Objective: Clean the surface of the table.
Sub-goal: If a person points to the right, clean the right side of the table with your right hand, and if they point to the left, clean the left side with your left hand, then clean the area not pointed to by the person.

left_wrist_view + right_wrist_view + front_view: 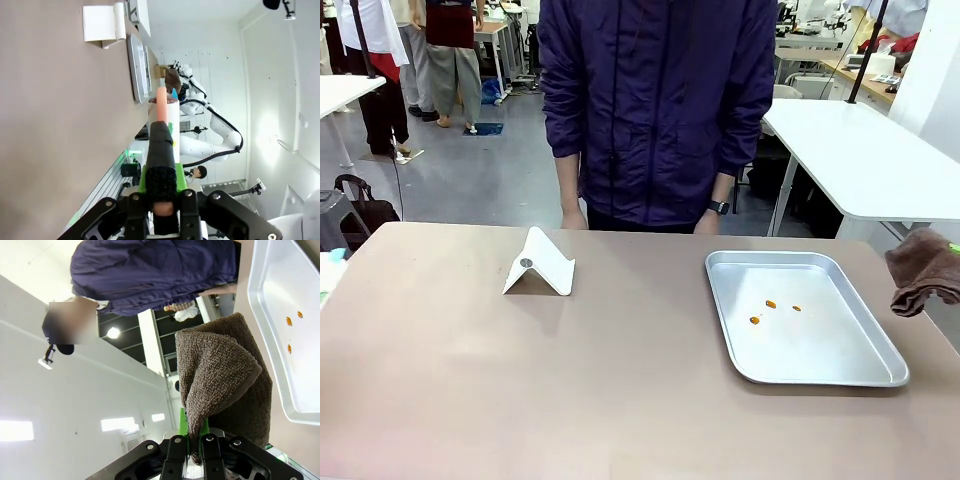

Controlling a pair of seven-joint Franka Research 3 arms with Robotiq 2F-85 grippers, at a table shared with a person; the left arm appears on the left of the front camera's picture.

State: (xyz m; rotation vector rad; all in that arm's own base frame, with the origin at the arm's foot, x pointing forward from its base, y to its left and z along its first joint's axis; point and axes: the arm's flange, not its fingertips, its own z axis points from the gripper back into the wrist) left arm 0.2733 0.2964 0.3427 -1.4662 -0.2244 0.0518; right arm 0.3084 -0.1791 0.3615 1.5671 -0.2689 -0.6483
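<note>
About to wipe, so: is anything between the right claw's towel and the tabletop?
The metal tray lies on the table beside the right claw and its brown towel; a white folded stand sits farther left.

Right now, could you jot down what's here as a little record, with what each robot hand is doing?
table: beige-brown top
metal tray: on its right side, orange crumbs inside
white folded stand: left of the tray
right hand: shut on a brown towel, right of the tray
left hand: shut on a pinkish stick
person: standing at the far side
</note>
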